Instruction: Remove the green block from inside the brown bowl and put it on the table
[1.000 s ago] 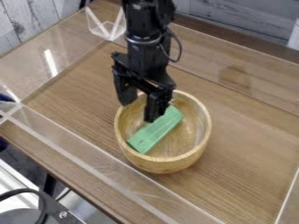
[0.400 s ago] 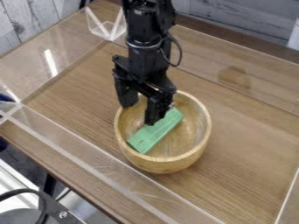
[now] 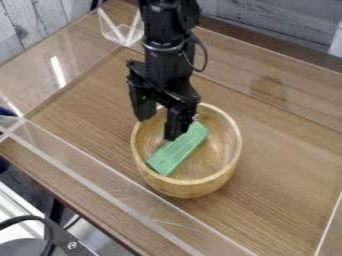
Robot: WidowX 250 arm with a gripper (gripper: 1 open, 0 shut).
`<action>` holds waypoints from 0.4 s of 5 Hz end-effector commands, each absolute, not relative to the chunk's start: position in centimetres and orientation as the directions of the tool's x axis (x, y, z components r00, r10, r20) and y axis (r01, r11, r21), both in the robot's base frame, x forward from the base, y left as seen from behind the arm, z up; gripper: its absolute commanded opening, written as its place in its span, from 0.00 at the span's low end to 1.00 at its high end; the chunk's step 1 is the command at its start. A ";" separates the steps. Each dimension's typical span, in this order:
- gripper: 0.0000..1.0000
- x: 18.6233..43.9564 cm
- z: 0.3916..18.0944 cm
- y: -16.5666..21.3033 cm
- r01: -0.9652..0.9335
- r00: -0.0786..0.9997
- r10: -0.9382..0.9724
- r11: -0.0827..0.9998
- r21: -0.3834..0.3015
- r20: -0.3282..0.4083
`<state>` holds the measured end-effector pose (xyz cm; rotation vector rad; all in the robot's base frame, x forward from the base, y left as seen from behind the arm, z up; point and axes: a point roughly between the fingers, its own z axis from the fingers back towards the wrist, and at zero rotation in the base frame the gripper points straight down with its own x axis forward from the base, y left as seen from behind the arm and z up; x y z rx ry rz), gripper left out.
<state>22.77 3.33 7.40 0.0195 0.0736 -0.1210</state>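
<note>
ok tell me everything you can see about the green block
The green block is a small flat rectangular slab, solid matte green, with no markings visible. It lies inside the brown bowl, slanting from lower left to upper right and leaning on the bowl's inner slope. The open gripper hangs over its upper end, one finger reaching down in front of it; whether that finger touches the block cannot be told.

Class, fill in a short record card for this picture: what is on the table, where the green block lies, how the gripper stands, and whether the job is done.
table: brown wood grain, clear walls around it
bowl: tan wood, near the front wall
green block: inside the bowl, lying tilted
gripper: open, pointing down over the bowl and block
held: nothing
job: block not yet out
</note>
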 end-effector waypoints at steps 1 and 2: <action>1.00 23.8 8.6 3.4 0.120 0.993 -0.120 0.992 0.031 -0.012; 1.00 23.8 8.2 3.4 0.120 0.993 -0.120 0.992 0.032 -0.017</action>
